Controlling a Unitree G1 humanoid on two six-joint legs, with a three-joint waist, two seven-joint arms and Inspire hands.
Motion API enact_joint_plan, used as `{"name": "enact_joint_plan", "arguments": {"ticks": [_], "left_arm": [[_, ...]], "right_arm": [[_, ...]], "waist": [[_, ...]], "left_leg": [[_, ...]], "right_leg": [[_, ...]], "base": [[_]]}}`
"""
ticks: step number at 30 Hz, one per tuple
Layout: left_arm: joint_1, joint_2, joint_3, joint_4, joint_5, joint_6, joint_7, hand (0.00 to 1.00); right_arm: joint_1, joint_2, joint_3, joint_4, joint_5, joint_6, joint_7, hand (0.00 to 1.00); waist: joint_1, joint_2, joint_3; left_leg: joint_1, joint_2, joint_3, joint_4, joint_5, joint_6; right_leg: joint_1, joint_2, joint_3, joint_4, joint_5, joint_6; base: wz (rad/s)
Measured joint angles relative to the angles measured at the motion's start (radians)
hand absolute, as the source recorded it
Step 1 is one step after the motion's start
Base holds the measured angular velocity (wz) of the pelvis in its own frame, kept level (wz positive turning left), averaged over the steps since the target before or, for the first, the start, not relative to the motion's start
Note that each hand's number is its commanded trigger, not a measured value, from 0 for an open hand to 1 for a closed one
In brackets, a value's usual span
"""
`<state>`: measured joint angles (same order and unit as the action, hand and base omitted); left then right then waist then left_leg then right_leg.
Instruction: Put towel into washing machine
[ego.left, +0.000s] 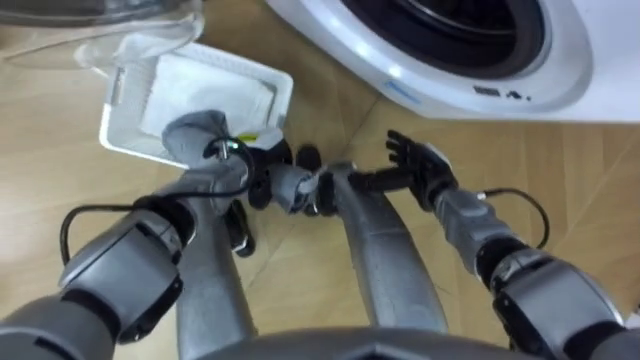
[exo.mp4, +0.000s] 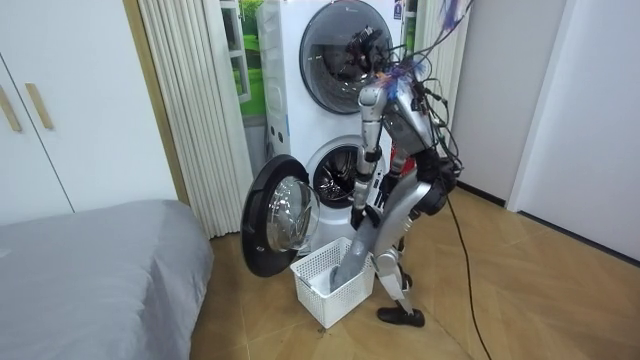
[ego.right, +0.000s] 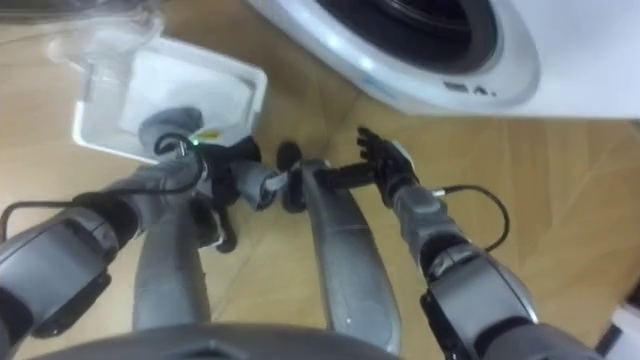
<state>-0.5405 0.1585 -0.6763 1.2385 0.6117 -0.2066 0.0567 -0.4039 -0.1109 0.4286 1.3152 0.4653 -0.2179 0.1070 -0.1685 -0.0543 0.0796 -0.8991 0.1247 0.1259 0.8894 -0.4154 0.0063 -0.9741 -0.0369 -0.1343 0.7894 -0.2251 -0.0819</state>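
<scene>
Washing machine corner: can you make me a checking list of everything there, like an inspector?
Surface: wooden floor.
Job's things: grey towel held in the left hand at the white basket; washing machine next to it, its door open.
Clutter: nothing seen.
Hands: left hand down at the basket; right hand open above the floor, holding nothing.
Cables: nothing seen besides the robot's own.
Surroundings: second machine stacked on top, curtain, grey bed, cupboard.
</scene>
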Motion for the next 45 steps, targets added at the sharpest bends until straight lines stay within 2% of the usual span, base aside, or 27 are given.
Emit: {"name": "enact_joint_plan", "arguments": {"ticks": [5, 8, 9, 11, 15, 17, 18, 20, 23, 28, 30, 32, 34, 38, 42, 43, 44, 45], "left_arm": [[0.014, 0.015, 0.107, -0.013, -0.135, -0.011, 0.044, 1.00], [0.032, 0.017, 0.184, -0.068, -0.211, -0.021, 0.054, 1.00], [0.033, 0.016, 0.190, -0.077, -0.231, -0.023, 0.056, 1.00], [0.036, 0.010, 0.193, -0.100, -0.350, -0.033, 0.058, 1.00], [0.052, 0.000, 0.196, -0.139, -0.587, -0.043, 0.006, 1.00], [0.070, -0.010, 0.194, -0.195, -0.767, -0.044, -0.051, 1.00], [0.073, -0.013, 0.191, -0.208, -0.815, -0.044, -0.067, 1.00], [0.093, -0.032, 0.191, -0.233, -1.001, -0.044, -0.143, 1.00], [0.127, -0.054, 0.161, -0.239, -1.166, -0.041, -0.220, 1.00], [0.185, -0.063, 0.157, -0.300, -1.332, -0.021, -0.310, 1.00], [0.191, -0.068, 0.141, -0.324, -1.369, -0.013, -0.324, 1.00], [0.189, -0.069, 0.131, -0.328, -1.401, 0.007, -0.350, 1.00], [0.189, -0.070, 0.132, -0.328, -1.437, 0.019, -0.357, 1.00], [0.190, -0.074, 0.131, -0.345, -1.519, 0.043, -0.384, 1.00], [0.190, -0.089, 0.130, -0.355, -1.594, 0.053, -0.389, 1.00], [0.190, -0.090, 0.123, -0.355, -1.626, 0.056, -0.390, 1.00], [0.191, -0.091, 0.118, -0.357, -1.662, 0.057, -0.390, 1.00], [0.191, -0.091, 0.116, -0.360, -1.680, 0.058, -0.390, 1.00]], "right_arm": [[0.002, -0.013, -0.028, 0.005, 0.005, 0.009, 0.005, 0.00], [0.003, -0.020, -0.041, 0.009, -0.006, 0.007, 0.009, 0.00], [0.004, -0.021, -0.040, 0.008, -0.006, 0.007, 0.010, 0.00], [0.011, -0.022, -0.038, 0.005, -0.005, 0.007, 0.015, 0.00], [0.036, -0.020, -0.039, -0.009, -0.013, 0.003, 0.016, 0.00], [0.050, -0.019, -0.038, -0.013, -0.035, 0.001, 0.013, 0.00], [0.052, -0.018, -0.038, -0.013, -0.035, 0.001, 0.013, 0.00], [0.053, -0.010, -0.038, -0.013, -0.044, 0.000, 0.013, 0.00], [0.065, 0.000, -0.038, -0.029, -0.045, 0.001, 0.005, 0.00], [0.069, 0.008, -0.038, -0.054, -0.047, 0.003, 0.006, 0.00], [0.082, 0.011, -0.037, -0.081, -0.052, 0.014, 0.007, 0.00], [0.088, 0.019, -0.037, -0.116, -0.056, 0.029, 0.011, 0.00], [0.089, 0.025, -0.039, -0.115, -0.056, 0.037, 0.014, 0.00], [0.092, 0.039, -0.037, -0.116, -0.090, 0.046, 0.017, 0.00], [0.095, 0.046, -0.037, -0.114, -0.116, 0.045, 0.011, 0.00], [0.096, 0.045, -0.036, -0.114, -0.116, 0.045, 0.006, 0.28], [0.098, 0.044, -0.036, -0.116, -0.116, 0.045, 0.005, 0.62], [0.099, 0.044, -0.037, -0.117, -0.116, 0.044, 0.005, 1.00]], "waist": [[0.037, 0.010, 0.0020], [0.037, 0.018, 0.0026], [0.037, 0.021, 0.0027], [0.038, 0.023, 0.0028], [0.051, 0.030, 0.0032], [0.061, 0.030, 0.0031], [0.063, 0.030, 0.0031], [0.069, 0.029, 0.0023], [0.067, 0.028, 0.0005], [0.067, 0.019, -0.0053], [0.067, 0.015, -0.0078], [0.065, 0.003, -0.0186], [0.065, -0.004, -0.0238], [0.068, -0.002, -0.0267], [0.067, 0.002, -0.0290], [0.067, 0.002, -0.0291], [0.065, 0.002, -0.0299], [0.064, 0.002, -0.0311]], "left_leg": [[0.082, 0.002, 0.005, -0.027, 0.003, 0.003], [0.110, 0.000, 0.006, -0.034, 0.006, 0.010], [0.115, -0.002, 0.006, -0.037, 0.007, 0.012], [0.140, -0.018, 0.006, -0.060, 0.018, 0.020], [0.163, -0.021, 0.010, -0.075, 0.023, 0.027], [0.164, -0.032, 0.008, -0.083, 0.029, 0.031], [0.163, -0.033, 0.008, -0.086, 0.031, 0.032], [0.167, -0.035, 0.009, -0.101, 0.039, 0.033], [0.191, -0.034, 0.006, -0.121, 0.043, 0.031], [0.199, -0.034, -0.001, -0.133, 0.046, 0.028], [0.193, -0.034, -0.005, -0.126, 0.046, 0.028], [0.192, -0.033, -0.007, -0.124, 0.046, 0.029], [0.194, -0.033, -0.011, -0.122, 0.046, 0.029], [0.196, -0.034, -0.021, -0.118, 0.047, 0.030], [0.201, -0.037, -0.022, -0.126, 0.056, 0.033], [0.207, -0.037, -0.021, -0.128, 0.056, 0.033], [0.211, -0.038, -0.022, -0.130, 0.057, 0.032], [0.212, -0.038, -0.022, -0.133, 0.058, 0.031]], "right_leg": [[0.091, 0.000, -0.007, -0.028, 0.000, 0.006], [0.122, -0.012, -0.014, -0.037, -0.003, 0.012], [0.128, -0.015, -0.017, -0.040, -0.003, 0.013], [0.151, -0.032, -0.020, -0.048, -0.001, 0.020], [0.175, -0.035, -0.016, -0.065, 0.007, 0.031], [0.173, -0.047, -0.020, -0.061, 0.007, 0.031], [0.173, -0.049, -0.021, -0.062, 0.008, 0.031], [0.180, -0.050, -0.025, -0.079, 0.013, 0.035], [0.210, -0.049, -0.036, -0.101, 0.014, 0.035], [0.226, -0.047, -0.047, -0.114, 0.014, 0.035], [0.225, -0.048, -0.052, -0.113, 0.014, 0.035], [0.226, -0.049, -0.056, -0.113, 0.014, 0.035], [0.231, -0.048, -0.059, -0.115, 0.014, 0.035], [0.244, -0.047, -0.064, -0.126, 0.020, 0.039], [0.252, -0.048, -0.064, -0.133, 0.029, 0.041], [0.256, -0.048, -0.063, -0.133, 0.029, 0.041], [0.260, -0.048, -0.062, -0.133, 0.029, 0.041], [0.260, -0.048, -0.062, -0.134, 0.029, 0.041]], "base": [[0.03], [0.13], [0.16], [0.19], [0.03], [0.11], [0.11], [0.05], [0.06], [0.03], [0.06], [0.00], [0.05], [0.06], [0.03], [0.00], [0.00], [0.05]]}}
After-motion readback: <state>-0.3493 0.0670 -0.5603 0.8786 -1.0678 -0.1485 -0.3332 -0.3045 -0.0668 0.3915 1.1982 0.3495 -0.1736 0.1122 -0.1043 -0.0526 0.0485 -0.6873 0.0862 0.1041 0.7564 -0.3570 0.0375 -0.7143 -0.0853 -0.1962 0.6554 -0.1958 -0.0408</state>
